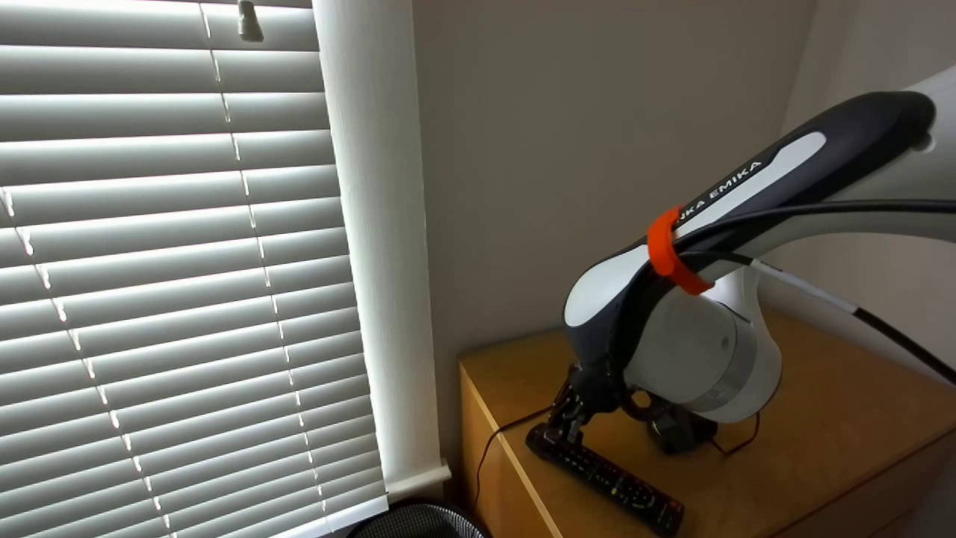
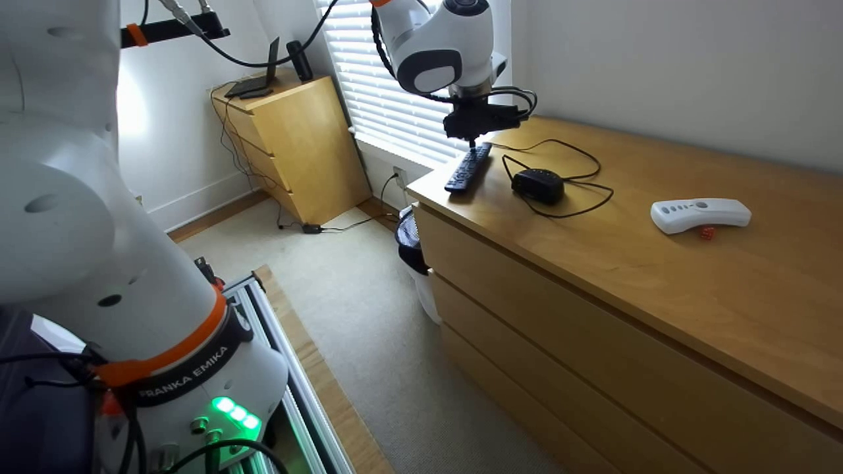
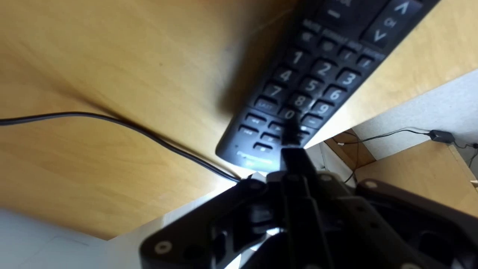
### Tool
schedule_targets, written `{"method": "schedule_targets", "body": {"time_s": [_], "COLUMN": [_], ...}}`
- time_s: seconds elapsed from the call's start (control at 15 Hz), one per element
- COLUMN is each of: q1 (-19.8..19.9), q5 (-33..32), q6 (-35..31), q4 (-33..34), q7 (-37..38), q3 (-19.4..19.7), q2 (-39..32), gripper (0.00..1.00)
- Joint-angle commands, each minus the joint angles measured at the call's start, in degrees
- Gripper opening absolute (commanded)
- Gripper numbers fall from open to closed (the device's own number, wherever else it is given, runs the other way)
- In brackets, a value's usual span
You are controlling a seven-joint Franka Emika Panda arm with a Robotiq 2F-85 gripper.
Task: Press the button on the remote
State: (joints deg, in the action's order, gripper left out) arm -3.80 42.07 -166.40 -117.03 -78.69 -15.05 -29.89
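Note:
The remote is a long, slim black bar lying near the edge of the wooden dresser top. It shows in both exterior views. In the wrist view the remote runs diagonally, number keys facing up. My gripper is shut, its fingers together with nothing between them. Its tips are over the lower keys, just below the 0 key, and hide part of that row. In both exterior views the gripper points down at the remote's end by the window. I cannot tell whether the tips touch the keys.
A black corded lump sits beside the remote, its cable looping over the dresser top. A white controller and a red die lie farther along. A bin stands below the dresser's end by the blinds.

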Motion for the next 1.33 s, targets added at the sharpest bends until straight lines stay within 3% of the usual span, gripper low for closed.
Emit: {"method": "schedule_targets", "body": {"time_s": [0.0,1.27], "q1": [0.17,-0.53], "q5": [0.37,-1.62], "q6": [-2.30,-0.17], "q4": [1.22,1.46], "q7": [-1.28,-0.19], "q3": [-0.55,0.53], "q2": [-1.66,-0.71], "gripper": [0.00,0.00]}}
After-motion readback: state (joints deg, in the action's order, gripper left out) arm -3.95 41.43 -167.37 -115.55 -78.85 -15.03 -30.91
